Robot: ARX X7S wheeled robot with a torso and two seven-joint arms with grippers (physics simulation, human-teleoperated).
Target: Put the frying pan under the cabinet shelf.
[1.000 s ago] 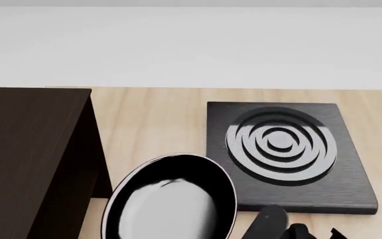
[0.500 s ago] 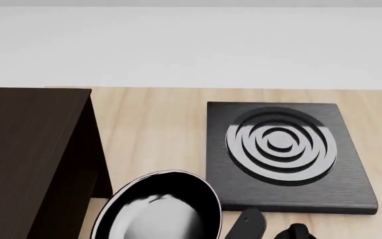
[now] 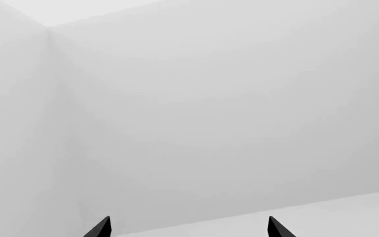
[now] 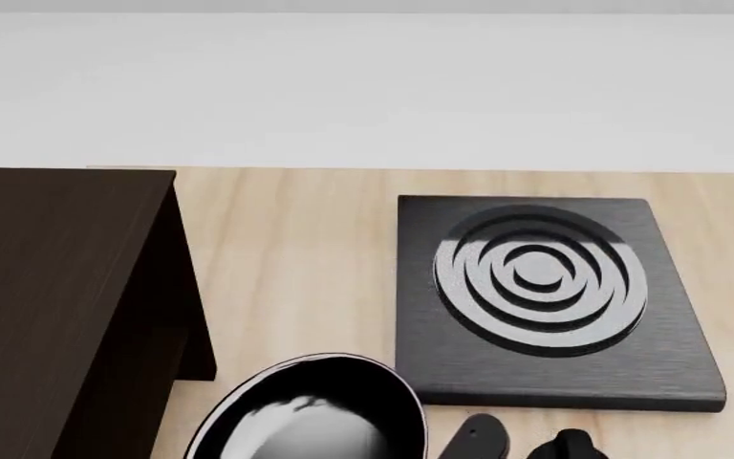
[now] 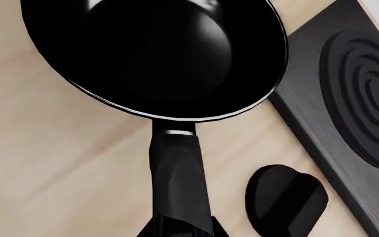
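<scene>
Holding the frying pan by the far end of its long handle, our right gripper sits at the very edge of the right wrist view, so we judge its jaws closed on the handle from the way the handle runs straight into them, though the fingertips themselves are barely shown. That grip at the handle's end looks chosen to keep the arm clear of the low opening while the pan's round body leads the way.

In the head view the frying pan lies low in the picture, on or just above the wooden counter — we cannot tell which — between the cabinet shelf and the stove plate, near both. It is not yet under the shelf; the shelf's dark side panel stands just beside the rim.

Our left gripper points at a bare white wall, its two fingertips well apart and empty, parked out of the way.

We judge that the next move calls for sliding the pan sideways into the gap below the shelf top.
</scene>
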